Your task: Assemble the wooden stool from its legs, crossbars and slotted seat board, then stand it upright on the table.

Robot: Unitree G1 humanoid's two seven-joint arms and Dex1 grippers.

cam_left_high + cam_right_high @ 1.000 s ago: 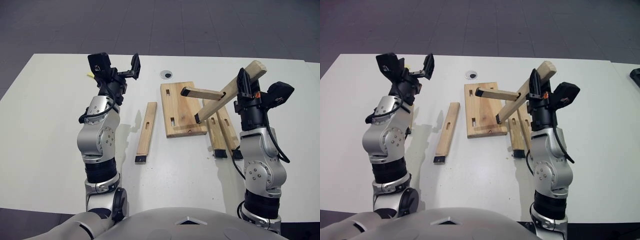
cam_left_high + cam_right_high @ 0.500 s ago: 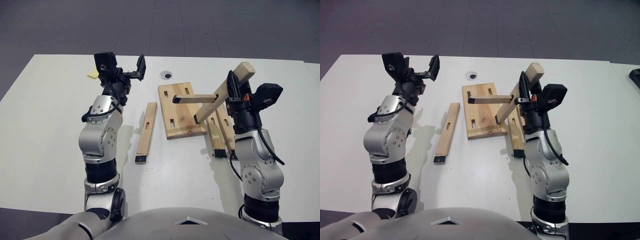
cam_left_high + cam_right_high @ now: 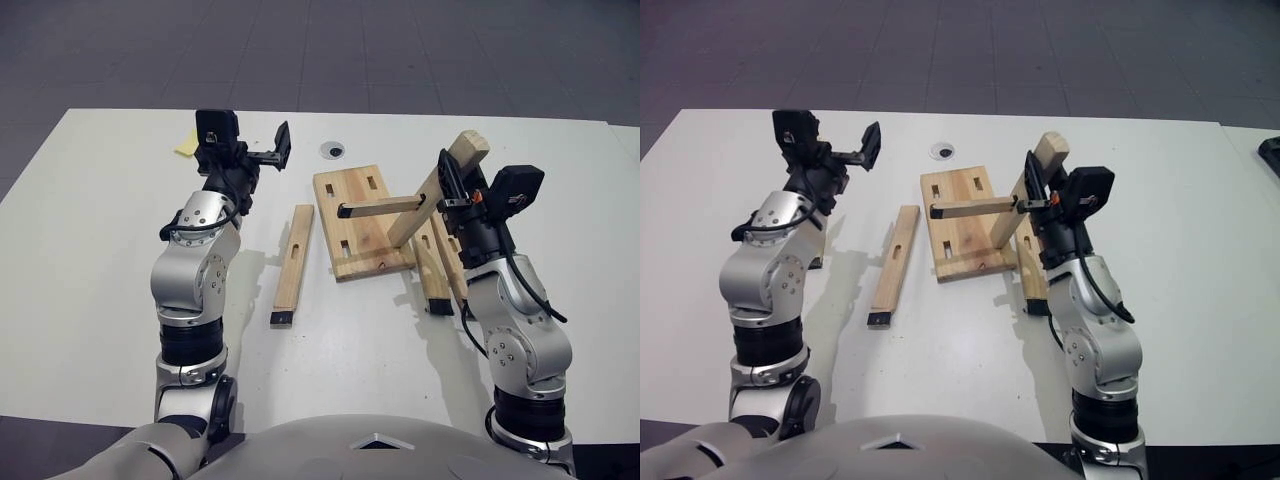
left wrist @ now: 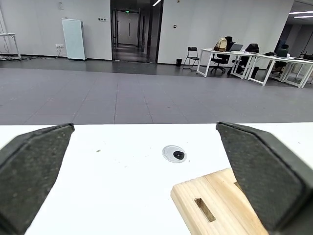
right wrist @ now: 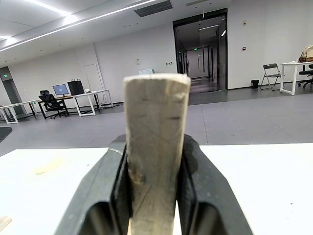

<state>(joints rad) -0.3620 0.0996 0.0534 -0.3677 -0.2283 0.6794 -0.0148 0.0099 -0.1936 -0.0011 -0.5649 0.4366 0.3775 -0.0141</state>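
The slotted seat board (image 3: 365,222) lies flat at the table's middle; its corner (image 4: 220,203) also appears in the left wrist view. My right gripper (image 3: 446,188) is shut on a wooden leg (image 3: 455,165), held steeply tilted above the board's right edge. A crossbar (image 3: 378,207) sticks out of that leg to the left, over the board. In the right wrist view the leg (image 5: 155,147) sits clamped between the fingers. My left gripper (image 3: 246,150) is open and raised above the table, left of the board. One loose slotted leg (image 3: 293,260) lies left of the board.
Two more wooden pieces (image 3: 437,265) lie side by side right of the board, under my right arm. A round cable hole (image 3: 332,150) sits behind the board. A yellow note (image 3: 186,148) lies at the back left. Bare table (image 3: 90,250) spreads to the left.
My right gripper has carried the leg and crossbar leftward and down, and the leg now stands steeper over the board's right edge. My left gripper has shifted slightly right, still open.
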